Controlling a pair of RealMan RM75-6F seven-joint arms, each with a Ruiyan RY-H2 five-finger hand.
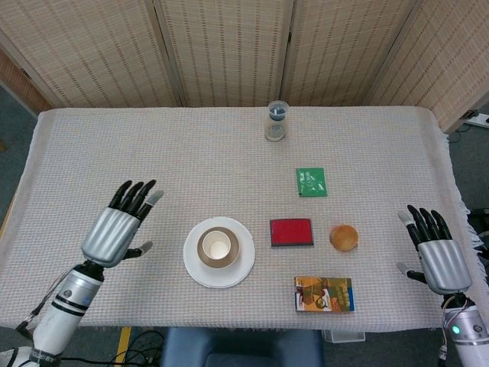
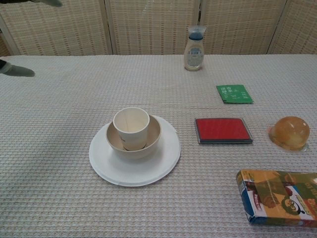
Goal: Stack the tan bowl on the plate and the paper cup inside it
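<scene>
Both hands, left [image 1: 114,233] and right [image 1: 434,258], are spread and empty, while the light, crushable white paper cup [image 2: 131,127], best gripped gently around its wall, is seen nested in the tan ceramic bowl [image 2: 150,142] on the round white plate [image 2: 163,161].

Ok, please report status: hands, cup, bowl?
Left hand open, right hand open. Paper cup upright in tan bowl, bowl on plate. Nothing obstructing.

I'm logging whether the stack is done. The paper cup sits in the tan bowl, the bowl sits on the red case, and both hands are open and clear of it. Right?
Not quite: the tan bowl sits on the white plate, not the red case beside it, as the chest view shows. The paper cup is inside it, and the left hand and right hand are open.
</scene>
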